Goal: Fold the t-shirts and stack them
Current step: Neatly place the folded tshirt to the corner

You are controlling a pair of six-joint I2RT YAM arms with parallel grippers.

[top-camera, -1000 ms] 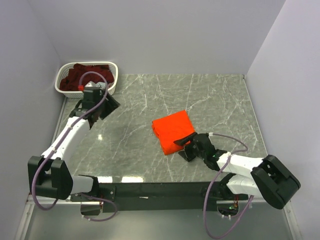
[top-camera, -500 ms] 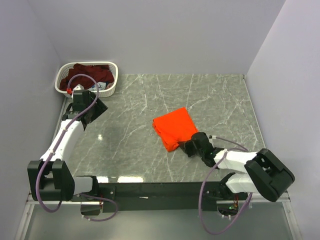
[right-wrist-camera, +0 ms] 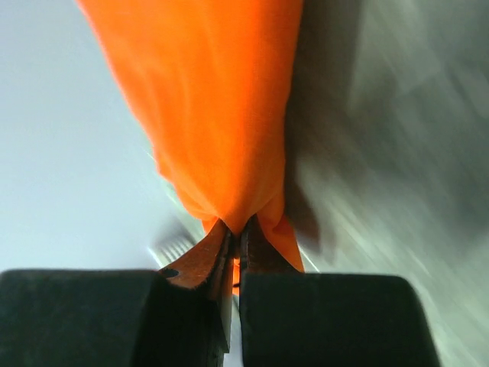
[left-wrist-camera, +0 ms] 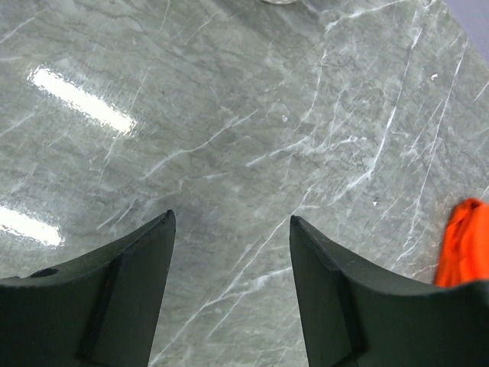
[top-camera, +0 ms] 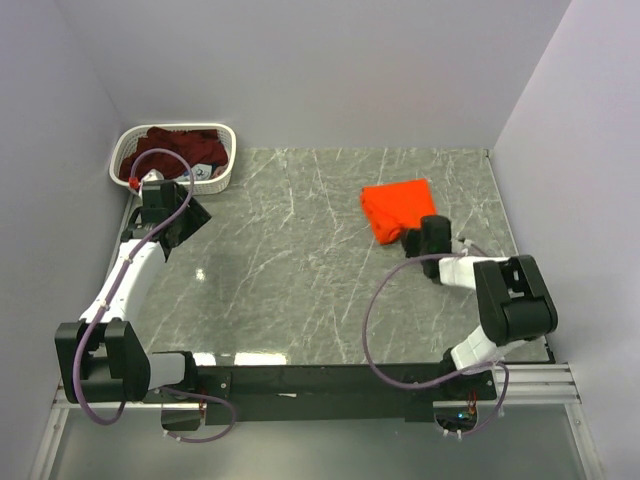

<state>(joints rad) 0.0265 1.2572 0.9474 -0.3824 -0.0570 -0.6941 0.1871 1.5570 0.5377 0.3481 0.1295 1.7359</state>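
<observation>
The folded orange t-shirt [top-camera: 397, 207] lies on the marble table at the right rear, and its edge shows at the right border of the left wrist view [left-wrist-camera: 462, 241]. My right gripper [top-camera: 413, 238] is shut on its near edge; the right wrist view shows the orange cloth [right-wrist-camera: 221, 115] pinched between the closed jaws [right-wrist-camera: 238, 233]. The maroon t-shirt [top-camera: 172, 150] lies crumpled in the white basket [top-camera: 226, 131] at the far left corner. My left gripper [top-camera: 186, 222] hovers open just in front of the basket, above bare marble [left-wrist-camera: 231, 222], holding nothing.
Walls close in the table at the back and on both sides. The right arm is folded back close to the right wall. A purple cable [top-camera: 375, 310] loops over the table's near right part.
My right gripper shut on the orange t-shirt's near edge and dragged it from the table's middle toward the right rear. The left gripper moved slightly toward the left wall and stayed open.
</observation>
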